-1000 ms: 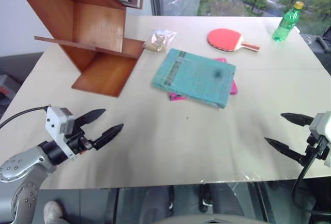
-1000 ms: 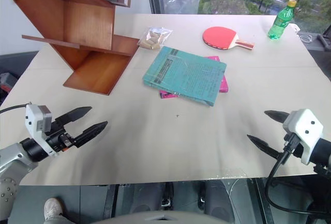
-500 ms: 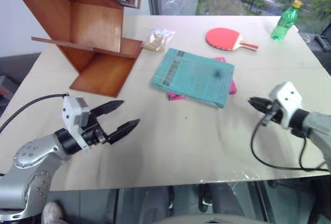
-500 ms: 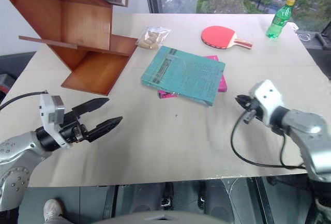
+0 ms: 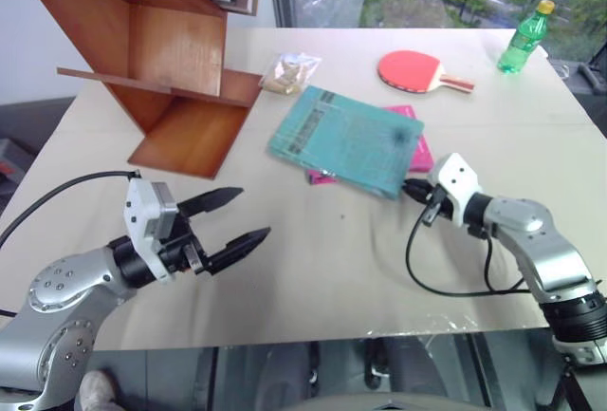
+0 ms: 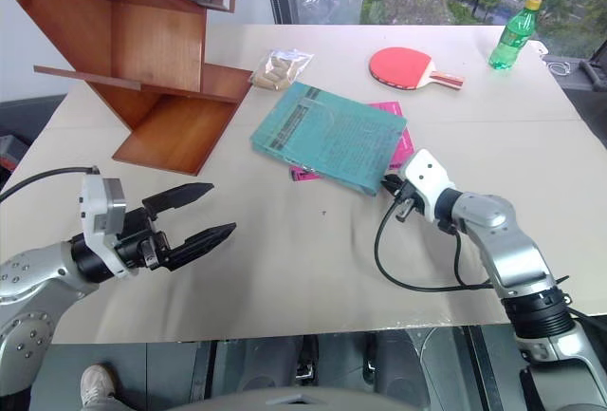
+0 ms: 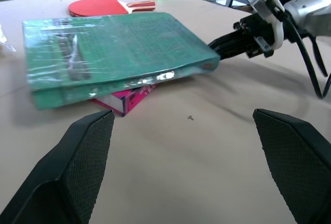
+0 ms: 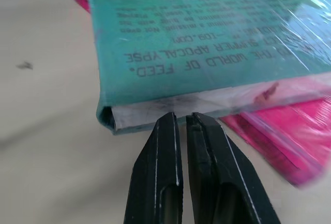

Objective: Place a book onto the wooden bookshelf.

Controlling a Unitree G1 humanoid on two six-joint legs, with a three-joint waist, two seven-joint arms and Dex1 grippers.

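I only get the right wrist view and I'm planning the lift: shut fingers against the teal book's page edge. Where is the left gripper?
Observer: The left gripper hangs open above the near left of the table, apart from the book.
Operator: Where's the shelf?
Observer: The wooden bookshelf stands at the far left corner, left of the book.
Operator: Anything behind the book?
Observer: A red paddle lies farther back, and a green bottle stands at the far right.

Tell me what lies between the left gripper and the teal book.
Only bare tabletop, seen in the left wrist view, separates the left gripper from the book.
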